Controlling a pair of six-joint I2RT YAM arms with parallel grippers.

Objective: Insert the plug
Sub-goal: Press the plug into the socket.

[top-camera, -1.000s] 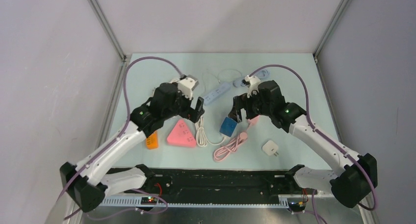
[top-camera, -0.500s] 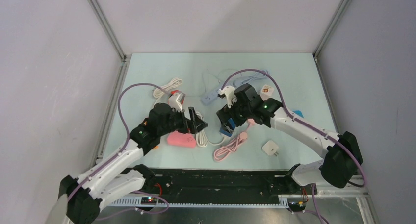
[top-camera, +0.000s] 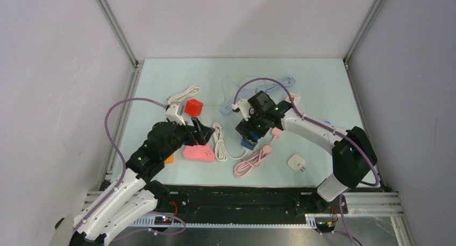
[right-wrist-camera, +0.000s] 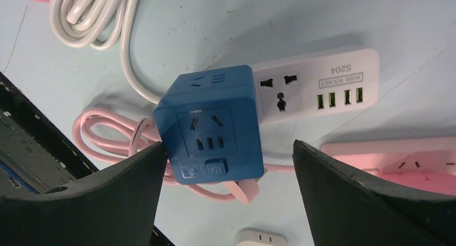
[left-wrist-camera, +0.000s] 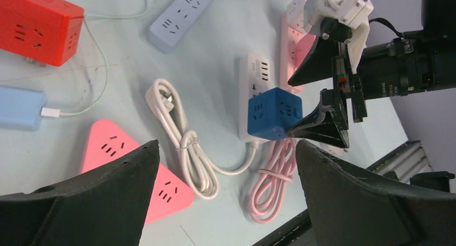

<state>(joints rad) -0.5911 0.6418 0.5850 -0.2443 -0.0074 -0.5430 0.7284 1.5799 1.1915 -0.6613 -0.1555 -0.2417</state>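
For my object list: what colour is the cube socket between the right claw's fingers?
The cube socket is blue; the right wrist view shows it best.

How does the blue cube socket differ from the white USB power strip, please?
The blue cube socket is a chunky cube; the white USB power strip is a long, flat bar. The cube stands higher and hides one end of the strip, which lies flat on the table. The cube's face carries two buttons; the strip shows four green USB ports. Both have mains socket holes.
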